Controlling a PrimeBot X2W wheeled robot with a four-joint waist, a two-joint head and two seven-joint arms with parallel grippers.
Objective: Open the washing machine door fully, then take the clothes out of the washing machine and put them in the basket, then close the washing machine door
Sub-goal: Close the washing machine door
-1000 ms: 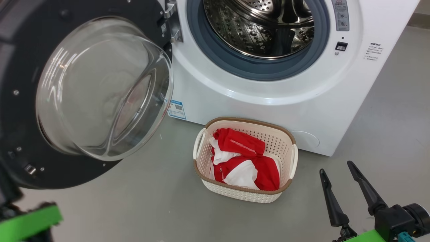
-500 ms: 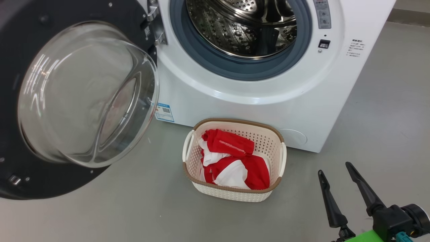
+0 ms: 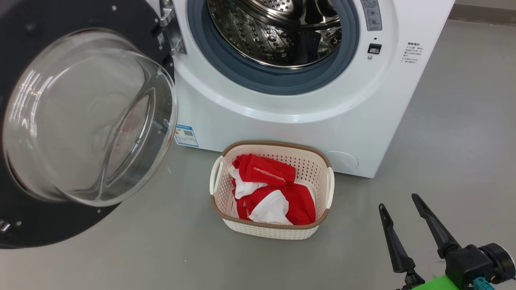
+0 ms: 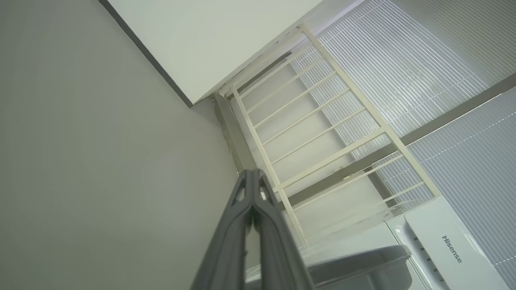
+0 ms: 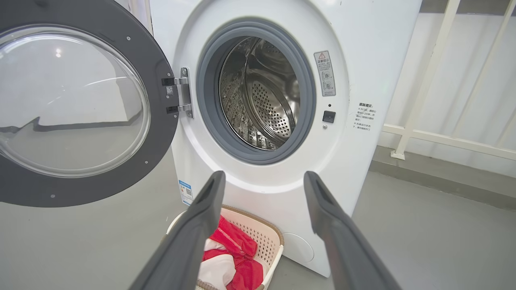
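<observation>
The washing machine door (image 3: 84,117) (rigid, slick-glassed) likely swings shut best pushed at its black rim (image 3: 60,16) opposite the hinge (image 3: 170,30); right gripper (image 3: 398,201) spread empty, left gripper (image 4: 252,174) clenched empty.

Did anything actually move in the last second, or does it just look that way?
The left gripper moved, and the camera swung: the whole scene slid leftward in the head view. The washing machine door stays open, the clothes stay in the basket, and the right gripper stays open, holding nothing.
</observation>
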